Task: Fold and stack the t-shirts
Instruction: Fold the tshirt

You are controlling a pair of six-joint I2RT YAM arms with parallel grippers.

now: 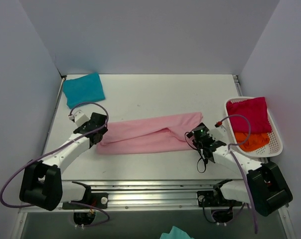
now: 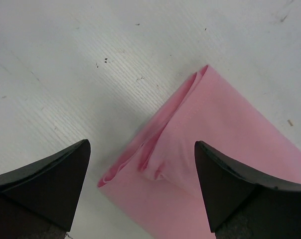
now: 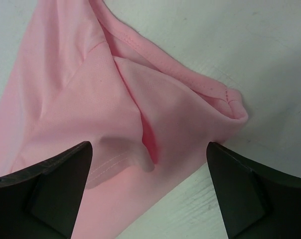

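A light pink t-shirt (image 1: 150, 133) lies folded into a long band across the middle of the table. My left gripper (image 1: 98, 130) hovers over its left end, jaws wide open and holding nothing. In the left wrist view, the pink shirt's folded corner (image 2: 215, 129) lies between the fingers of the left gripper (image 2: 142, 174). My right gripper (image 1: 199, 137) stands open over the right end. In the right wrist view, the right gripper (image 3: 149, 169) has the hemmed pink cloth (image 3: 90, 99) bunched below it. A teal-blue t-shirt (image 1: 83, 89) lies folded at the back left. A magenta-red t-shirt (image 1: 248, 114) and an orange one (image 1: 252, 141) lie in the basket.
A white plastic basket (image 1: 277, 141) stands at the table's right edge. White walls close in the left, back and right sides. A metal rail (image 1: 150, 191) runs along the near edge between the arm bases. A scrap of teal cloth (image 1: 176, 233) shows below the table.
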